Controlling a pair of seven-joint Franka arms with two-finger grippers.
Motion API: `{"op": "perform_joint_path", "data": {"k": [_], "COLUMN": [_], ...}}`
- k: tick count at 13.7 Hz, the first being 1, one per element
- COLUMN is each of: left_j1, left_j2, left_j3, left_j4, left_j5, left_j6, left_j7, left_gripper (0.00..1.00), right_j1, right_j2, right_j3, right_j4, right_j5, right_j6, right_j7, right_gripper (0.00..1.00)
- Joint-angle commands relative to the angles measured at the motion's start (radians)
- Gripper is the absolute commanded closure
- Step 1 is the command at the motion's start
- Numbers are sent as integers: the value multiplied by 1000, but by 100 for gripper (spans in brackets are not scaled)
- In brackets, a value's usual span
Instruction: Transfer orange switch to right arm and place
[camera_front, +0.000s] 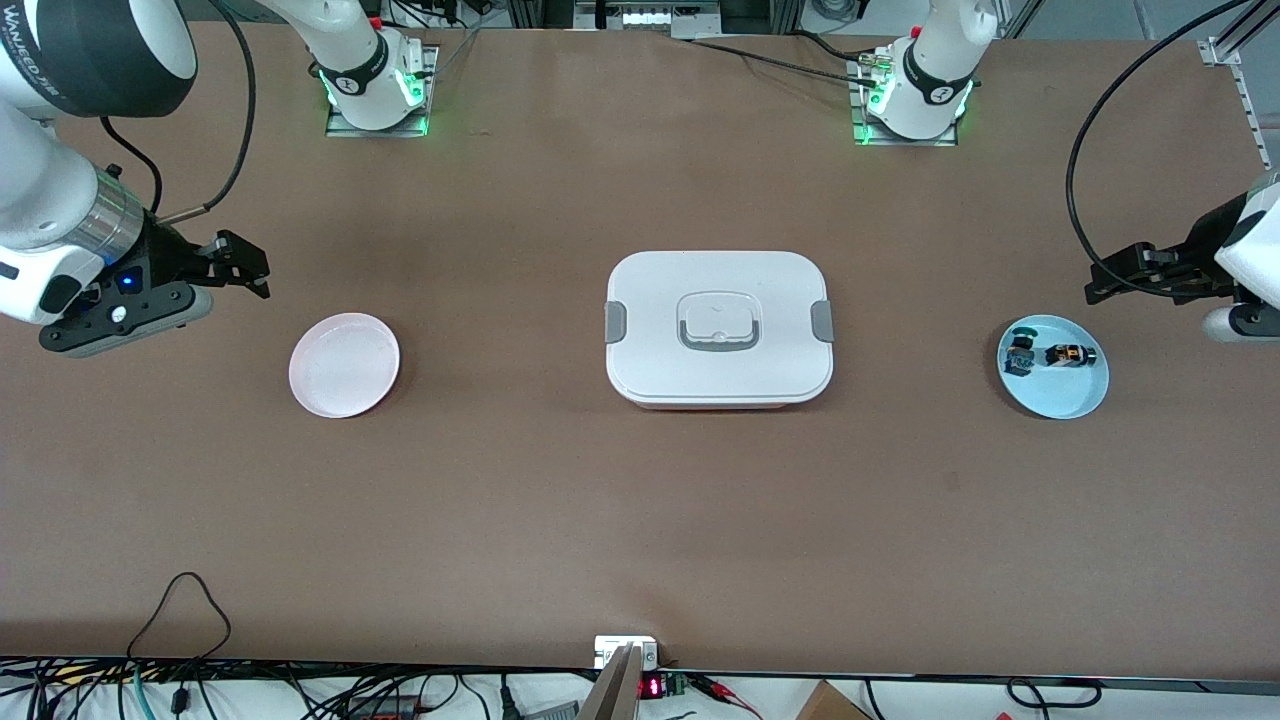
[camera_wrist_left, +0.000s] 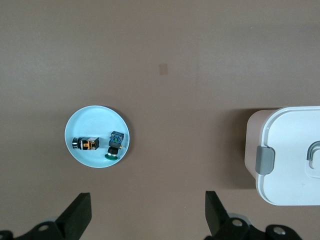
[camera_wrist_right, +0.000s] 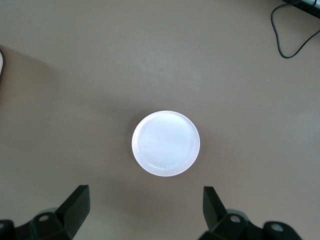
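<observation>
We take the white lidded box at mid-table as our landmark. Toward the left arm's end of the table from it sits the blue plate, and the orange switch lies on its side on that plate, just beside the teal-topped switch, apart by a narrow gap. Toward the right arm's end from the box sits the pink plate, with nothing on it.

The left gripper hangs over the table beside the blue plate, its fingers spread wide and holding nothing. The right gripper hangs beside the pink plate, also wide and empty, and waits.

What we judge could go wrong: the two switches lie so close that fingers coming down for the orange one could catch or knock the teal one, or pick the wrong piece altogether. The orange switch is tiny and lying over, so a slightly off-centre pinch could squirt it out or tip the light plate. At the handover, a grasp that covers most of the switch would leave the right gripper little to take hold of, and a release before the second grip is firm would drop it, perhaps onto the box lid.

We count two arms, two grippers, two plates, two switches, one box.
</observation>
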Motion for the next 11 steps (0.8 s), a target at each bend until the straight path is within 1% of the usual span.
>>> {"op": "perform_joint_path", "data": {"k": [1,4,7,9,11], "left_j1": [-6,-14,-12,11,29], "left_j2": [20,48,68,100,100], "left_j3": [-3,-6,-6,-1,-1], "left_j4": [18,17,18,18,0], "left_j5": [-1,-1,-6,-12,-18], "left_j6": [-33,-69,-66,-44,-21], "left_j7": [-6,-8,2,2,3], "left_gripper": [0,0,0,0,0], "right_j1": [3,-1,-3,-1,2], "right_j2": [-13,-15,-16,-16,-16], "right_j3": [6,4,1,1,3], "right_j4": [-1,-1,-1,-3,-4], "right_j5": [-4,0,3,3,3], "right_j6": [-15,-28,-30,-28,-32], "right_j7": [20,20,20,20,20], "right_gripper": [0,0,0,0,0]}}
